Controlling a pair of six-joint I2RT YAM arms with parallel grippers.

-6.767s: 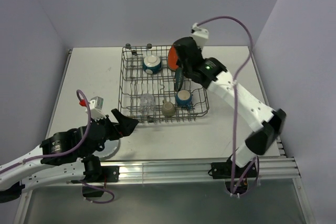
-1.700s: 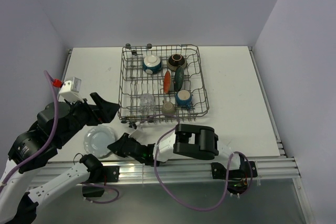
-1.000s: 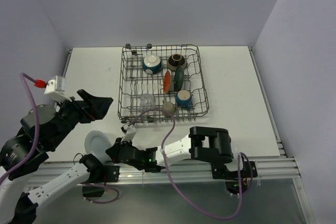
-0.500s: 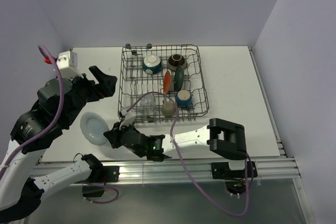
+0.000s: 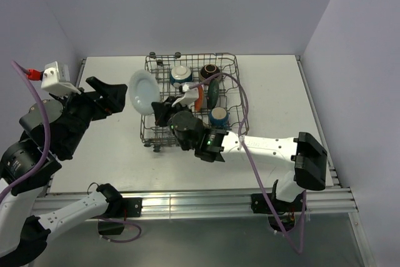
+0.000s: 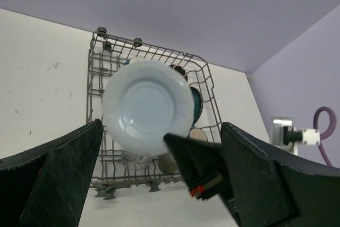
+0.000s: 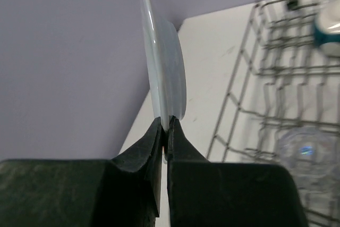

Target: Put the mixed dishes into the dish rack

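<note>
A pale plate [image 5: 142,92] stands on edge over the left rim of the dish rack [image 5: 194,55], pinched at its lower edge by the right tool [image 5: 160,108] near frame centre. Just left of it, the left tool [image 5: 124,97] hangs above the worktop [image 5: 281,92], jaws spread.

Dish rack's [image 5: 187,55] left column lies bare; upright plates [image 5: 214,94] crowd its middle.

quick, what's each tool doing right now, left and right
Left tool: open, holding nothing.
Right tool: shut on the rim of the pale plate.
</note>
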